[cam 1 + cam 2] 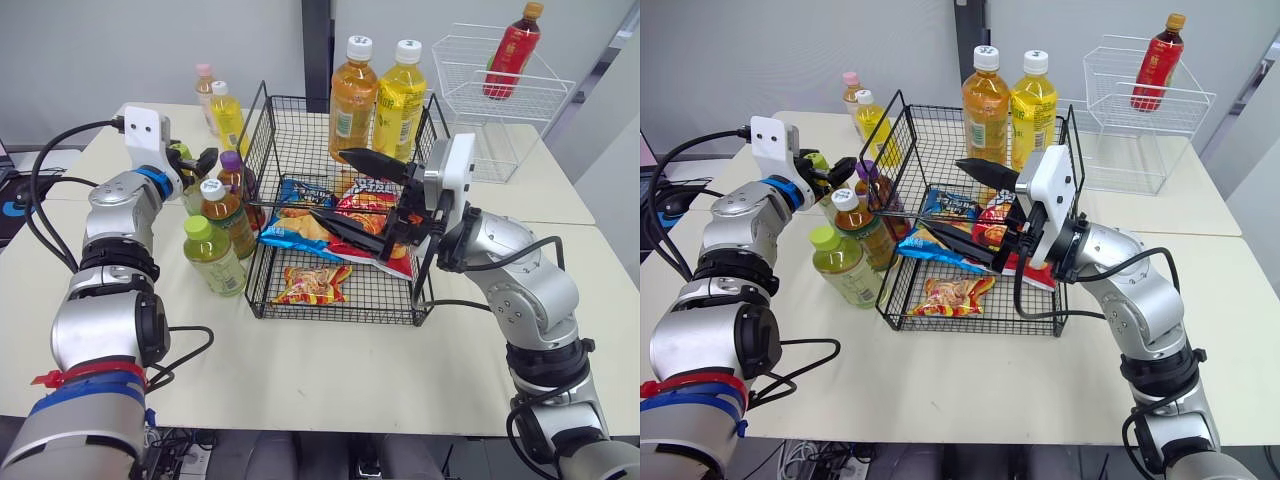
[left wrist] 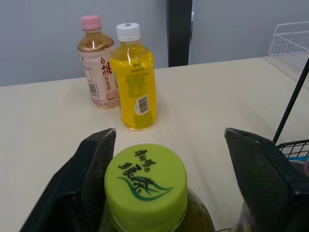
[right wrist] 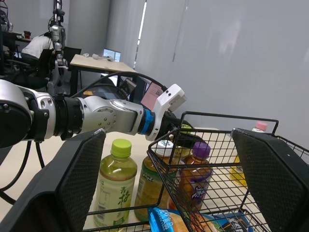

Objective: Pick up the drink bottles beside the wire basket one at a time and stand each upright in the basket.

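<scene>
Two cream tables [image 1: 330, 370] pushed edge to edge carry everything, with a plain grey wall [image 1: 100, 50] and a dark pillar [image 1: 316, 45] behind. Black cables [image 1: 40, 180] loop off the left side. Far across the room there's a desk [image 3: 94, 63] and a seated person [image 3: 36, 46], too distant to make out.

Centre stage, the black wire basket [image 1: 300, 130]: an orange bottle [image 1: 352, 105] and a yellow bottle [image 1: 400, 105] stand upright at its back, snack packets [image 1: 312, 284] lying on its floor. Behind it to the right sits a white wire basket [image 1: 520, 100] with a red bottle [image 1: 513, 50] leaning inside.

Beside the black basket on the left, bottles cluster upright: a green tea bottle [image 1: 212, 258] nearest, a white-capped bottle [image 1: 228, 215] behind it, and a purple-capped bottle [image 1: 236, 175] right against the mesh. Further back, a pink-capped bottle [image 2: 96, 67] and a small yellow bottle [image 2: 135, 82] stand side by side.

Left gripper [image 2: 170, 135] sits over that cluster, fingers [image 2: 91, 179] spread either side of a green-capped bottle [image 2: 146, 186]. One finger is right by the cap, touching or not I can't tell; the other stands apart. That bottle's body is cut off below.

Right gripper [image 1: 358, 198] hangs over the black basket, fingers [image 3: 77, 179] splayed wide, holding nothing.
</scene>
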Tool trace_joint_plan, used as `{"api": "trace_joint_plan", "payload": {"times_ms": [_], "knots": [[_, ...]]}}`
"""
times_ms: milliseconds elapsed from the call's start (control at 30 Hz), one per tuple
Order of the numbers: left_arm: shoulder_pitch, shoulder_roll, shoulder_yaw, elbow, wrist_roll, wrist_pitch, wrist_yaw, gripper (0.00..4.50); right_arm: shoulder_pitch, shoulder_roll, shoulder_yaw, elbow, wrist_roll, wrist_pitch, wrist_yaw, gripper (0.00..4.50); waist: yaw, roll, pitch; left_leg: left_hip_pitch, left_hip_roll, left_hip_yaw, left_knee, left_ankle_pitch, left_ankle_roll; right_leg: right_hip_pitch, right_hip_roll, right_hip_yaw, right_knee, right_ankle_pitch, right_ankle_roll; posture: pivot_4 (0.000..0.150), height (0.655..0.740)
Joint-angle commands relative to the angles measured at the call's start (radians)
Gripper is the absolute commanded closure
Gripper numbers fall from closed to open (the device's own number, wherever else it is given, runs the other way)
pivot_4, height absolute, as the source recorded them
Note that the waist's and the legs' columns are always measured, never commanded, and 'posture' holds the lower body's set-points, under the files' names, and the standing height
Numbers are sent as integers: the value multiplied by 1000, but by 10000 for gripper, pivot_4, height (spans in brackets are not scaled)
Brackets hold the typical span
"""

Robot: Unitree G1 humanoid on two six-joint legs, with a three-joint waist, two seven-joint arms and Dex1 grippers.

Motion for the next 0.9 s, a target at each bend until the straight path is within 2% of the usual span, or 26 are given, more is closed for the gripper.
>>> {"api": "trace_joint_plan", "payload": {"times_ms": [33,167,467,600,767,900], "knots": [[-25,10,4,-7,6,-9,6,19016,0,-6,-21,-42,14,-3,-1,0,0,0,0,0,0,0,0,0,0,0,0,0,0,0,0,1500,7400],[-19,18,6,-9,9,-3,14,30906,-1,-4,-19,-38,16,-5,3,0,0,0,0,0,0,0,0,0,0,0,0,0,0,0,0,1500,7400],[21,70,42,-74,-22,5,3,31116,-1,6,-13,-32,9,-19,5,0,-11,0,0,1,0,0,0,0,0,0,0,0,0,0,0,1500,7400],[-21,137,77,-187,-79,66,-93,31116,-2,15,-25,-29,13,-32,2,0,-24,-1,0,0,0,0,0,2,-3,-1,0,0,1,0,0,1500,7400],[-163,228,43,-348,-90,202,-195,31116,-1,25,-33,-30,0,-53,-13,0,-21,-3,1,-5,0,-3,1,2,-3,-4,0,-3,0,0,-1,1500,7400],[-339,222,41,-418,-130,333,-222,31116,0,33,-31,-31,-13,-65,-29,0,-11,-3,2,-9,-1,-5,4,2,-3,-4,-1,-5,-1,2,-3,1500,7400]]}}
